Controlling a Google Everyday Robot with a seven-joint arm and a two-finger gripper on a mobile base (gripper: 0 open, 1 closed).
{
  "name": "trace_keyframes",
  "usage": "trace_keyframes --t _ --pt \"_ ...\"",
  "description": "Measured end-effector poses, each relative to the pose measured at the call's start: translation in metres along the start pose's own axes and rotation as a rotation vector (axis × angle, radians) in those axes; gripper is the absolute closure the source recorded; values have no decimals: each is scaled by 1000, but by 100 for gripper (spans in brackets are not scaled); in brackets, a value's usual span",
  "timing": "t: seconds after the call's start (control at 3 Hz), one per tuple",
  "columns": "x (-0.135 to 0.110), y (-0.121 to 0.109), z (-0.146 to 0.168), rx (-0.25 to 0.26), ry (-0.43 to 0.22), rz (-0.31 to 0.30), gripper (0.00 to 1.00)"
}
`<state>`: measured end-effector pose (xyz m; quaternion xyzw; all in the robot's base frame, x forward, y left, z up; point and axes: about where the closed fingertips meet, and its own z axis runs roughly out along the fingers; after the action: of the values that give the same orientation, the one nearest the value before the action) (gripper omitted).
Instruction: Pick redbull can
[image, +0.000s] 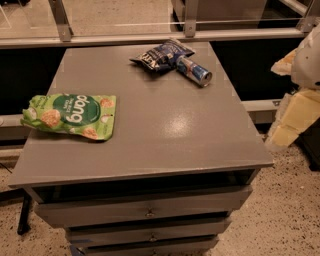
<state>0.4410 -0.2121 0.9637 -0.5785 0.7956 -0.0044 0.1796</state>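
Fingers (296, 107) of the robot are off at the right side, out past the edge of the worktop (165, 130). They look like a pale white and yellow blur. They are wide open. They do not have the can, because it lies on the worktop, well apart from them.

The grey worktop is the biggest thing, with drawers (150, 212) under it. Next biggest is the green snack pouch (70, 116), lying flat near the left edge. Smaller is the dark blue snack bag (160, 54), all crinkled, at the far side. Smallest is the redbull can (194, 70). It lies on its side at the far right of the worktop. One end is right up against the blue bag. The other end, shiny and silver, points toward the front right.

I think the can will be light, though I cannot tell if it is full. It is hard, but the metal is thin, so a big squeeze could dent it. It is smooth and shiny, so it may slip. It is round, so a bump could make it roll. The best place to hold it looks like the middle of its long body, one finger on each side. Stay away from the end by the bag, so the bag does not get pinched too.
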Motion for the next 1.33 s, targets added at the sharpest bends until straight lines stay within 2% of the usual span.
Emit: trace_keyframes --t 0.33,0.67,1.0,1.33 --pt "-9 -2 36 -26 -114 130 0" --pt "-23 -24 76 -20 -268 260 0" --pt "-53 -58 102 8 -442 334 0" --pt "-96 -90 122 35 -611 352 0"
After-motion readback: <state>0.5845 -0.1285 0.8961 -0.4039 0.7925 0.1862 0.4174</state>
